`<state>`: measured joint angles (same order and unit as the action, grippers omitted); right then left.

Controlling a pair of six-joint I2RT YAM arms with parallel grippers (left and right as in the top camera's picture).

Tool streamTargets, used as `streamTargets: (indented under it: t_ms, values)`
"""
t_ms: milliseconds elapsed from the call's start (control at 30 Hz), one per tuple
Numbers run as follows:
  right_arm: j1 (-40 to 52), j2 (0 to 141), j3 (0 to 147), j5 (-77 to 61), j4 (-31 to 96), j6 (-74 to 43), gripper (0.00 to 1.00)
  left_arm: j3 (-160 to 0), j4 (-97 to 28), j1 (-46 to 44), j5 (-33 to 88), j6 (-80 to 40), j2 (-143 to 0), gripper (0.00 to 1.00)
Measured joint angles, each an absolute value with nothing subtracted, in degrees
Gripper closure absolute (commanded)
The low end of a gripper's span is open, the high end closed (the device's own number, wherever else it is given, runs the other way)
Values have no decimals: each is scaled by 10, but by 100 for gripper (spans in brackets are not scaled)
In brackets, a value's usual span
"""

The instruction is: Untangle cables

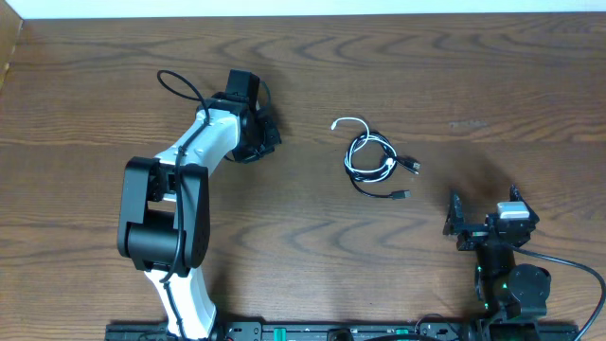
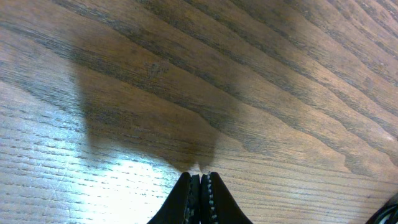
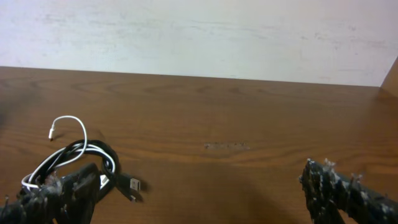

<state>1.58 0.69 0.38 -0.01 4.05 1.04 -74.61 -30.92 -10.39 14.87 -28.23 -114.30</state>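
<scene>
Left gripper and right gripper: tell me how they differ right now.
The left gripper has its jaws shut on nothing, above the bare table; the right gripper stands wide open. The left gripper is to the left of the cables, far out from the robot bases; the right gripper sits to their right, close to its base. Shared: neither touches the cables.

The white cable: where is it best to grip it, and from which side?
Take the white cable at its free loop, probably from above: that end arcs clear of the black cables, while the rest is coiled among them.
</scene>
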Motion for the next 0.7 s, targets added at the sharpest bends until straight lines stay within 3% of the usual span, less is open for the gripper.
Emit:
streamTargets:
  t_ms: [700]
  values:
    - [16, 7, 4, 0, 41, 10, 1, -746, -302, -104, 142, -265, -1143, 90]
